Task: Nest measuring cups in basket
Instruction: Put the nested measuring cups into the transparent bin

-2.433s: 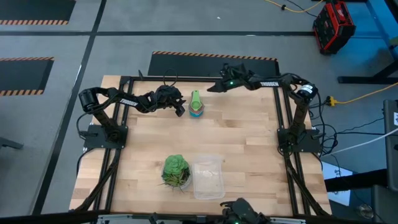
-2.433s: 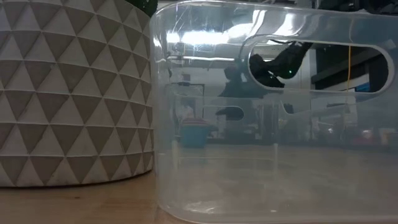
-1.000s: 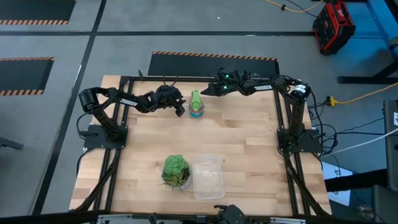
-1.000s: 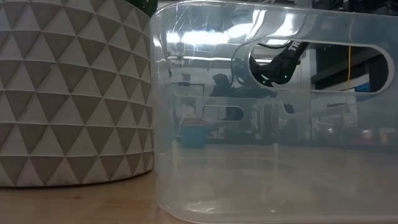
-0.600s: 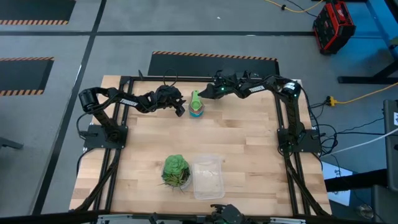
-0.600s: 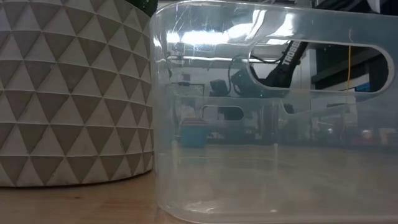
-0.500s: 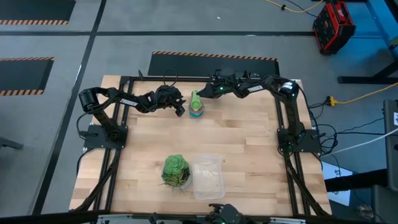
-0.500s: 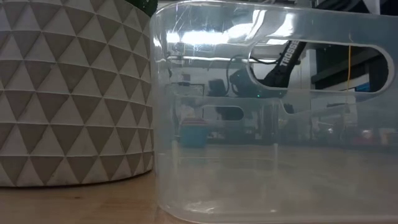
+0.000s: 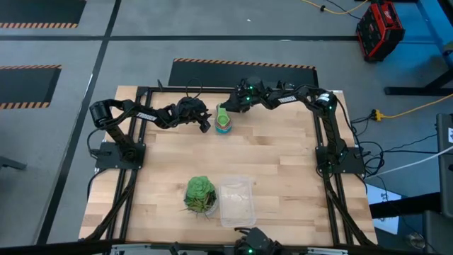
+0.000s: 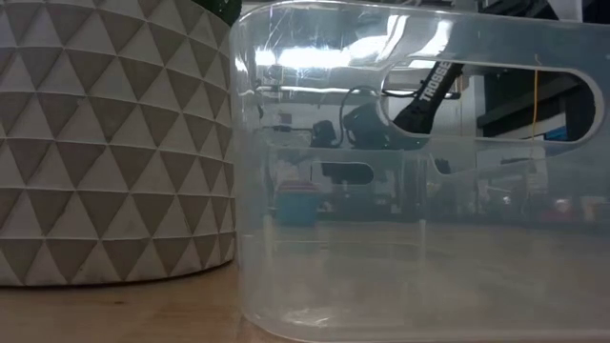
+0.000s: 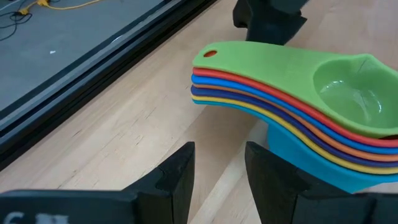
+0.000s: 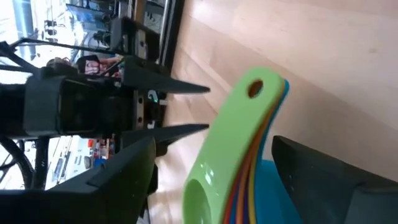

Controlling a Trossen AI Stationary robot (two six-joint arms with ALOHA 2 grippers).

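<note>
The measuring cups [image 9: 224, 122] stand nested in one stack near the table's far edge, green on top. The stack rests on the light blue bottom cup [image 11: 311, 158], and the handles [image 11: 230, 74] point toward the far edge. My left gripper [image 9: 206, 122] is partly open just left of the stack, with nothing between its fingers [image 11: 180, 174]. My right gripper [image 9: 236, 106] is wide open at the stack's far right. Its fingers [image 12: 124, 174] stand on either side of the green handle [image 12: 242, 118] without touching it. The clear basket [image 9: 236, 200] sits near the front edge.
A green leafy ball [image 9: 200, 193] in a white patterned pot [image 10: 114, 143] stands against the basket's left side [image 10: 248, 191]. Bare wooden tabletop [image 9: 269, 152] lies between the stack and the basket. Black frame rails [image 9: 322, 134] run along the table's edges.
My right gripper has gone toward the table's left edge and down toward the cup stack. It has rolled about its pointing line and opened wider. The left gripper and the cups have kept still.
</note>
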